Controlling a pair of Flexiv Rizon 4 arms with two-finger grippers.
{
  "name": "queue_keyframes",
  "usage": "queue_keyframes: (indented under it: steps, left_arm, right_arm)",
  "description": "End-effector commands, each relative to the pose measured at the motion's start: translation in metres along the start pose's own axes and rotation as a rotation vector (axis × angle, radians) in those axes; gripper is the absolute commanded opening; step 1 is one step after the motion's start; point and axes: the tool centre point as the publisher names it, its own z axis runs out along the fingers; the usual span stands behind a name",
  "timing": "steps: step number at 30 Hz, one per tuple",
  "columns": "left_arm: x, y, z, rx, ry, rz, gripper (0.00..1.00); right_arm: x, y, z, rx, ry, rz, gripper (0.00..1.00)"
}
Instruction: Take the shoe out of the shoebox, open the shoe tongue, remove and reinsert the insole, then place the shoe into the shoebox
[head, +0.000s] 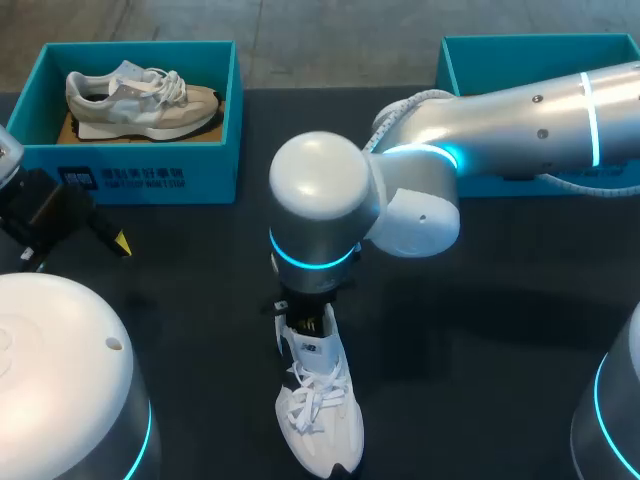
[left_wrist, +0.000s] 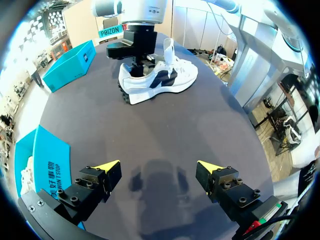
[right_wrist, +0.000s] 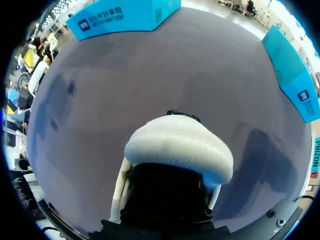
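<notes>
Likely the insole step: right end effector (head: 305, 322) at the collar of the white lace-up sneaker (head: 325, 420), grip impossible to tell; left end effector (left_wrist: 159, 166) spread wide, empty. Next: pull the insole out.

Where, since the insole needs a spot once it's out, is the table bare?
Bare table stretches between the left shoebox, the open left gripper and the white shoe. A second bare patch lies right of the shoe, nearer than the right arm. Crowded: the shoe's heel end, where the right gripper sits.
</notes>
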Motion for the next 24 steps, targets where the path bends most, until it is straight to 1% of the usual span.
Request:
queue_keyframes:
  steps: [1, 6, 12, 16, 21, 24]
  left_arm:
    - [0.001, 0.0, 0.0, -0.003, 0.0, 0.0, 1.0]
    - [0.001, 0.0, 0.0, -0.003, 0.0, 0.0, 1.0]
    - [0.001, 0.0, 0.0, -0.003, 0.0, 0.0, 1.0]
    - [0.001, 0.0, 0.0, -0.003, 0.0, 0.0, 1.0]
    - [0.001, 0.0, 0.0, -0.003, 0.0, 0.0, 1.0]
    - [0.001, 0.0, 0.0, -0.003, 0.0, 0.0, 1.0]
  right_arm:
    - [0.005, -0.011, 0.0, -0.032, -0.033, -0.013, 0.0]
    - [0.004, 0.007, -0.001, -0.04, -0.036, -0.043, 0.0]
    - [0.003, 0.023, -0.003, -0.043, -0.032, -0.063, 0.0]
    - [0.002, 0.028, -0.004, -0.046, -0.037, -0.072, 0.0]
    - [-0.002, 0.034, 0.005, -0.041, -0.026, -0.077, 0.0]
    - [-0.004, 0.035, 0.014, -0.035, -0.008, -0.075, 0.0]
